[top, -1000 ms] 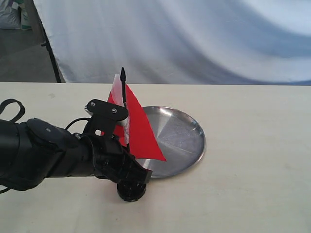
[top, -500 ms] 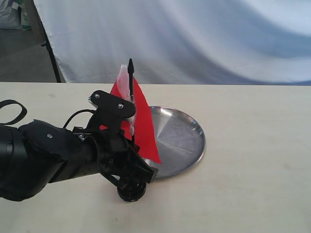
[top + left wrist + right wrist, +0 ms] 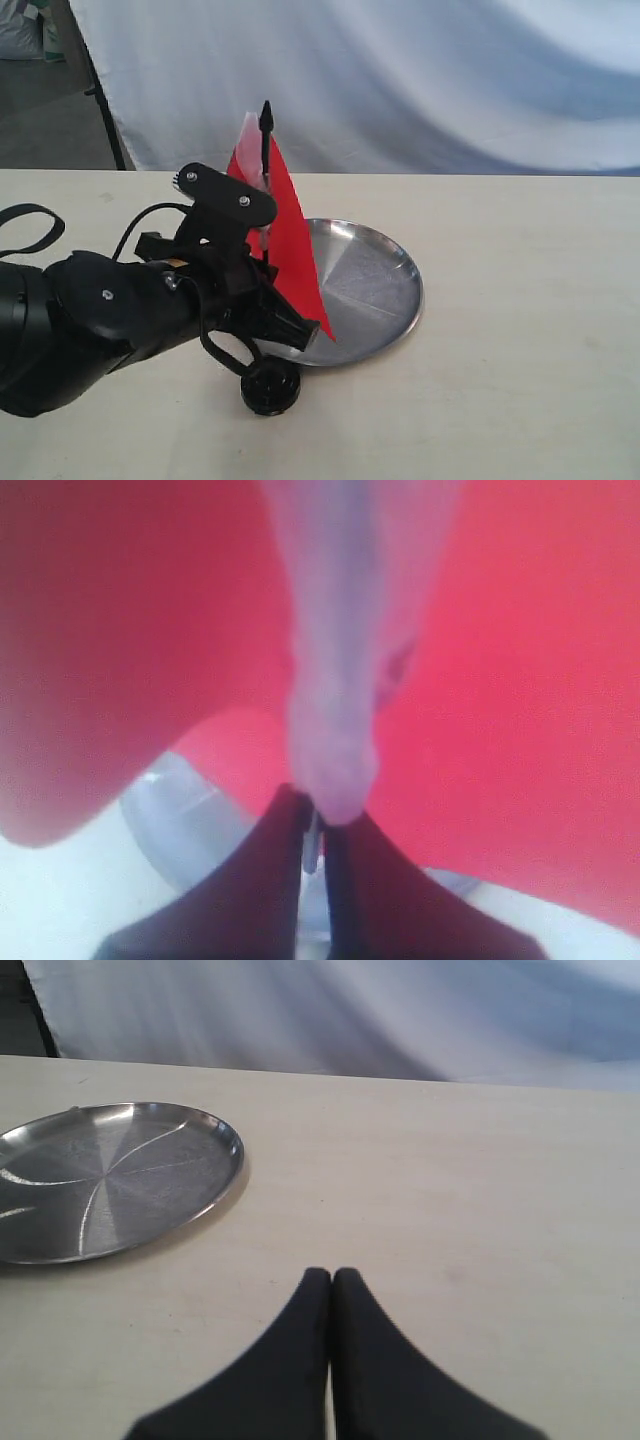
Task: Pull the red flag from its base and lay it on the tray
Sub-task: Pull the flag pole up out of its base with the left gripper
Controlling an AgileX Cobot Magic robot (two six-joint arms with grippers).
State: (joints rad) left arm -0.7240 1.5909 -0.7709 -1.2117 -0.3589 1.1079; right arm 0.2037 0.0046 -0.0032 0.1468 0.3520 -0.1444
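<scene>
The red flag point(image 3: 290, 240) stands upright, its black stick's pointed tip point(image 3: 266, 110) up and a whitish strip along the stick. My left gripper point(image 3: 290, 325) is shut on the lower stick, by the near-left rim of the steel tray point(image 3: 385, 280). The black round base point(image 3: 270, 387) sits on the table just below the gripper, and no stick shows between them. In the left wrist view red cloth point(image 3: 500, 660) fills the frame, the fingers point(image 3: 270, 880) pinch the stick and the tray point(image 3: 175, 810) lies beneath. My right gripper point(image 3: 331, 1278) is shut and empty over bare table, the tray point(image 3: 100, 1175) beyond it.
A white backdrop cloth point(image 3: 400, 80) hangs behind the table's far edge. A black stand leg point(image 3: 105, 120) is at the back left. A black cable loop point(image 3: 35, 225) curls over my left arm at the left edge.
My left gripper has risen with the flag. The stick's tip is higher than a second ago, and the base now shows whole below the gripper. The right arm has not moved.
</scene>
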